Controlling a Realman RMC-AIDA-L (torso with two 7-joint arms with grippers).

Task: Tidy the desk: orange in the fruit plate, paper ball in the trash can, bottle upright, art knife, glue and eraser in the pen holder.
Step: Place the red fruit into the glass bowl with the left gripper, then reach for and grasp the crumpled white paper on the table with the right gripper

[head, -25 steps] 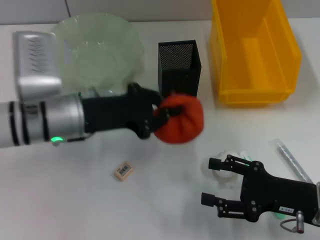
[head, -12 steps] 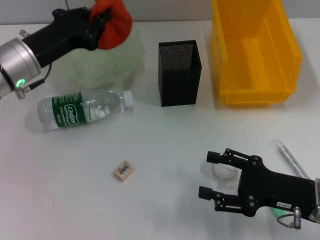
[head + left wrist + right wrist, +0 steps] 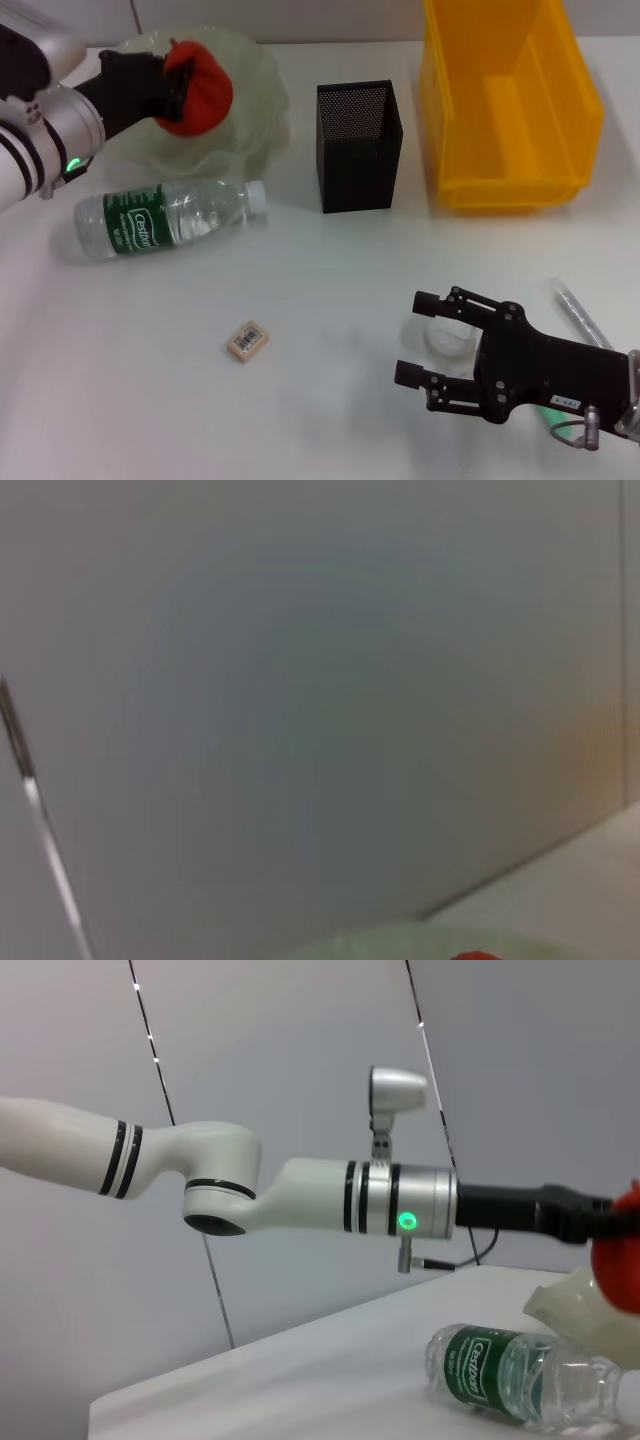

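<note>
Left gripper (image 3: 178,85) clamped on orange (image 3: 198,88) above fruit plate (image 3: 255,105), right gripper (image 3: 428,338) spread wide around paper ball (image 3: 446,338), bottle (image 3: 160,219) lying below left gripper

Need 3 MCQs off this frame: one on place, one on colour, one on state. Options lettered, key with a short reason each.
1. Where is the orange?
A. over the fruit plate
B. in the trash can
C. beside the eraser

2. What colour is the trash can?
A. black
B. yellow
C. green

3. How is the bottle?
A. upright
B. lying on its side
C. in the pen holder

Key:
1 A: the left pincer holds the orange over the fruit plate.
2 B: the trash can is bright yellow.
3 B: the bottle lies flat on the desk, cap toward the pen holder.
</note>
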